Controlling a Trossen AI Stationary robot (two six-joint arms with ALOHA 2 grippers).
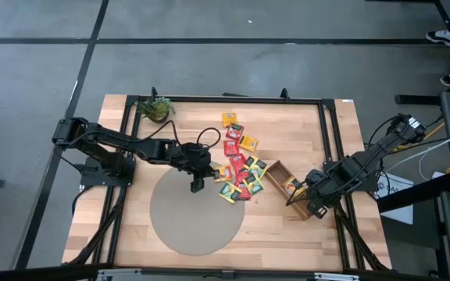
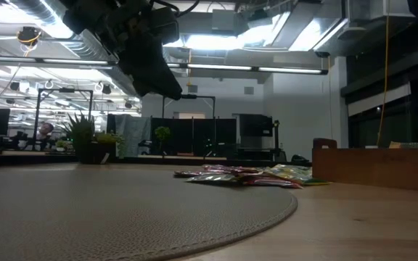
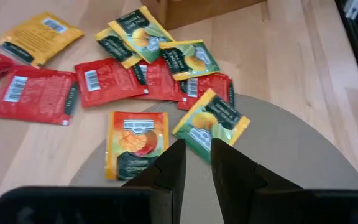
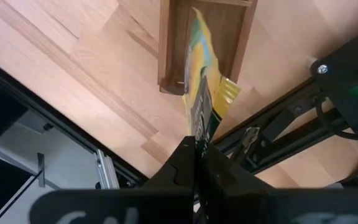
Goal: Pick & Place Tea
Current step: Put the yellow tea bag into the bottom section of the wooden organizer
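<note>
the right hand (image 4: 197,144) is pinched fully shut on the edge of one yellow-and-green sachet (image 4: 202,81), which stands on edge above the near end of the wooden tray (image 4: 166,43). the risk here is that the grip is only on the packet's margin: the paper could twist or slide out before it is over a compartment, or it could catch the tray wall and land on the bench (image 1: 287,125) beside the tray. judging from the right wrist view, the sachet hangs near the tray's end wall, so a release now might drop it half in, half out.

the left hand (image 3: 196,163) hovers over the edge of the round grey mat (image 1: 194,218), fingers slanting forward and down with only a narrow gap between them and nothing held. just below its tips lie a green sachet (image 3: 211,123) and an orange-and-green sachet (image 3: 135,143), close together and partly on the mat. a descent with so narrow a gap could push a packet flat instead of lifting it, or pinch two at once.

the rest of the tea pile (image 1: 239,168) lies spread on the bench between the mat and the tray, several packets overlapping. the left arm reaches in from the bench's left side, the right hand is held well up at the tray's near end.
</note>
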